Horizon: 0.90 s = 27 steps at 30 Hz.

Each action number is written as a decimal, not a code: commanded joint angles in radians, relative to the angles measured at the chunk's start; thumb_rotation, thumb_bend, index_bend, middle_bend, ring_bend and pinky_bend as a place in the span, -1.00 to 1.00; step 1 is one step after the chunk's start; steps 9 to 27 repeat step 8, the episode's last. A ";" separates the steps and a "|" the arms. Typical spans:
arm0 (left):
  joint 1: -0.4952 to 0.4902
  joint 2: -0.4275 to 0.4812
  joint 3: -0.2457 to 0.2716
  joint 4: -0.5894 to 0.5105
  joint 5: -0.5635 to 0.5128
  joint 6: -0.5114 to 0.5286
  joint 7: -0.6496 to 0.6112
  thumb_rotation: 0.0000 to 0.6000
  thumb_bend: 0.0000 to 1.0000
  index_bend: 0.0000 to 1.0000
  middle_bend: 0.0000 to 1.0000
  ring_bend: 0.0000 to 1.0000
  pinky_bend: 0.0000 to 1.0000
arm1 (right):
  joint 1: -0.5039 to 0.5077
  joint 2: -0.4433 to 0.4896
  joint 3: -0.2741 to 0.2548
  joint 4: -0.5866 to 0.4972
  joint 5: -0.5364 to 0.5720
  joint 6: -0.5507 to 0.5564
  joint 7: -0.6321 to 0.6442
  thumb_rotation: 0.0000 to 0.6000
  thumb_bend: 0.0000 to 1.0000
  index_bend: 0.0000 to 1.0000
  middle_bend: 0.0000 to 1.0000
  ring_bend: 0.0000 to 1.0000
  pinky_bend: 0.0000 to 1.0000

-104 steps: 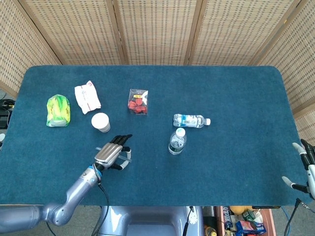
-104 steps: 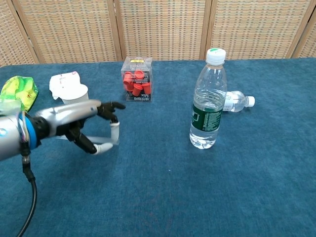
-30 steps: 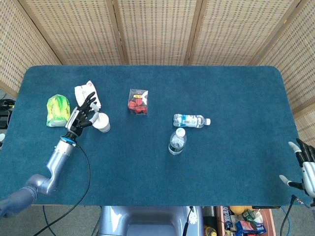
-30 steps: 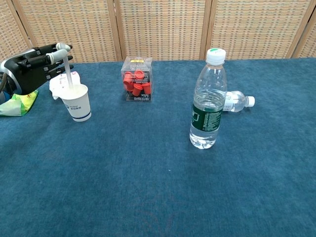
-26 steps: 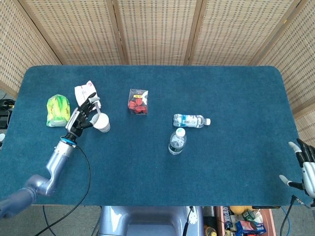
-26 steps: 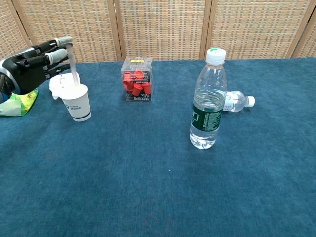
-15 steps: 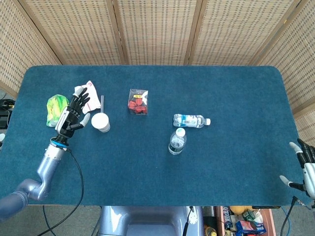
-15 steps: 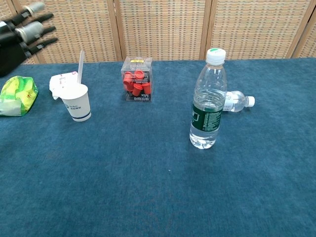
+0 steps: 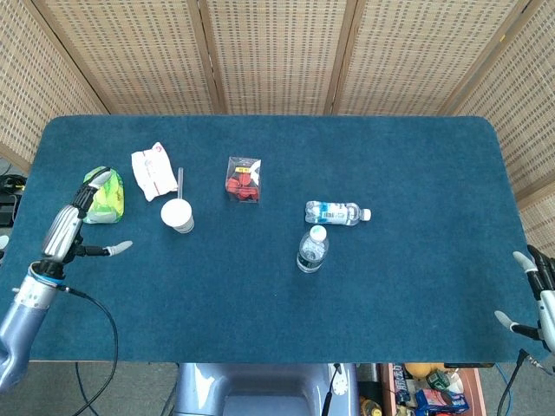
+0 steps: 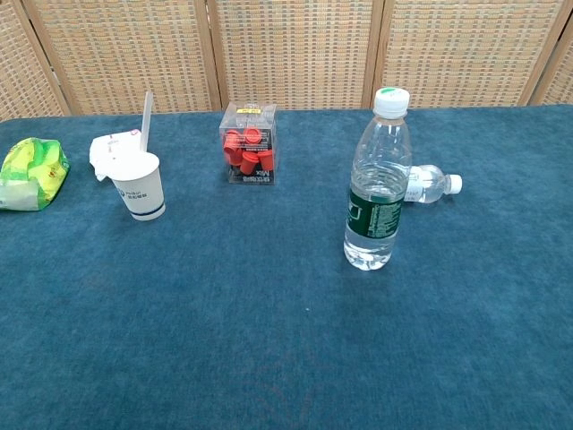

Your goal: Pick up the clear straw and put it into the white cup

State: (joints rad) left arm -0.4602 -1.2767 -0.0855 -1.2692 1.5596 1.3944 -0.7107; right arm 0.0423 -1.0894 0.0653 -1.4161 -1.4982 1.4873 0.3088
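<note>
1. The thin clear plastic straw (image 10: 146,121) stands in the small white paper cup (image 10: 142,186), its top leaning on the rim and tilted away toward the screen, so by my judgement the task's placement is done and nothing needs holding.
2. The left hand (image 9: 76,223) hangs over the table's near-left part, well apart from the cup, just beside the green and yellow crinkled snack bag (image 9: 104,196). Its fingers are spread with the thumb pointing toward the cup, and it holds nothing.
3. The right hand (image 9: 539,295) sits off the blue felt table's (image 9: 416,260) near-right corner, fingers apart and apparently empty, though it is cut by the frame edge.
4. The chest view shows neither hand.
5. The straw's lower end is hidden inside the cup, so how deep it sits cannot be told. From overhead it reads only as a pale sliver.
6. The upright clear water bottle (image 10: 378,184) partly hides the small bottle lying on its side (image 10: 430,183) in the chest view.
7. The white crumpled packet (image 9: 153,170) lies behind the cup, half hidden by it from the chest camera. The clear box of red caps (image 10: 249,143) stands near to the right.
</note>
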 commanded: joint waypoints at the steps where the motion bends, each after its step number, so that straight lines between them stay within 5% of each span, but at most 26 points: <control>1: 0.184 0.242 0.121 -0.368 -0.098 0.019 0.561 1.00 -0.84 -1.00 -1.00 -1.00 -1.00 | -0.003 0.000 0.001 -0.001 -0.002 0.008 0.000 1.00 -1.00 -1.00 -1.00 -1.00 -1.00; 8: 0.281 0.245 0.153 -0.485 -0.129 0.102 0.759 1.00 -0.89 -1.00 -1.00 -1.00 -1.00 | -0.008 -0.005 0.003 0.003 -0.008 0.026 -0.006 1.00 -1.00 -1.00 -1.00 -1.00 -1.00; 27: 0.281 0.245 0.153 -0.485 -0.129 0.102 0.759 1.00 -0.89 -1.00 -1.00 -1.00 -1.00 | -0.008 -0.005 0.003 0.003 -0.008 0.026 -0.006 1.00 -1.00 -1.00 -1.00 -1.00 -1.00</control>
